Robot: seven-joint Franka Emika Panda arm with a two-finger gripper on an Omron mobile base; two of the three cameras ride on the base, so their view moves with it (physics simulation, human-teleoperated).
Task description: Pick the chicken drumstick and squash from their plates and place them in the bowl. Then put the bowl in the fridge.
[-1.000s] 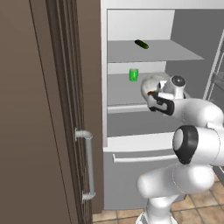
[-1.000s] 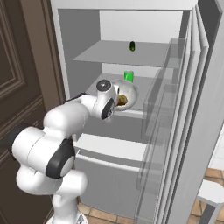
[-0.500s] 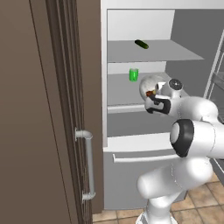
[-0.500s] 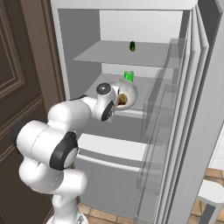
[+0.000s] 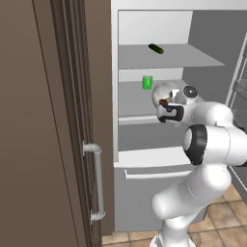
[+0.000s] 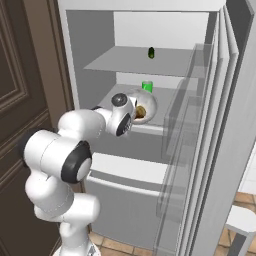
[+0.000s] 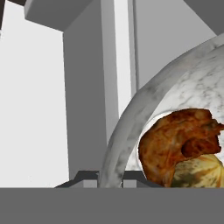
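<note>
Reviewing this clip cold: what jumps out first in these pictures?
The white arm reaches into the open fridge, its gripper shut on the rim of an off-white bowl at the middle shelf. In the hand view the bowl holds a brown chicken drumstick lying over a pale squash. Behind it on that shelf stands a small green can, and a dark green vegetable lies on the shelf above.

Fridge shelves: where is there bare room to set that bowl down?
The middle shelf is bare left of the green can; beside the can the bowl, held in the gripper, crowds it. The top shelf is bare except the dark vegetable at the back.
</note>
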